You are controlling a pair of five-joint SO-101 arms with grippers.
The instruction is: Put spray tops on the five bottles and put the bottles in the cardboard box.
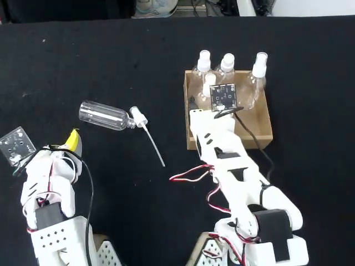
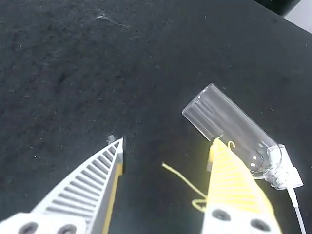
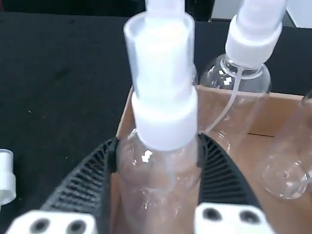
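Your right claw (image 3: 156,146) is opening around a bottle (image 3: 158,175), one dark finger at each side of it. That bottle wears a spray top (image 3: 163,102) and is upright inside the cardboard box (image 1: 264,137), near the box's left wall. Behind it, three bottles (image 1: 226,66) with tops on stand along the far wall. Your left claw (image 2: 167,144) is spread wide with nothing between its fingers, low over the black desk (image 1: 111,50). Just past its yellow finger the fifth bottle (image 1: 105,115) lies on its side, well apart from the box. A loose spray top (image 1: 138,117) lies at its neck, tube pointing away.
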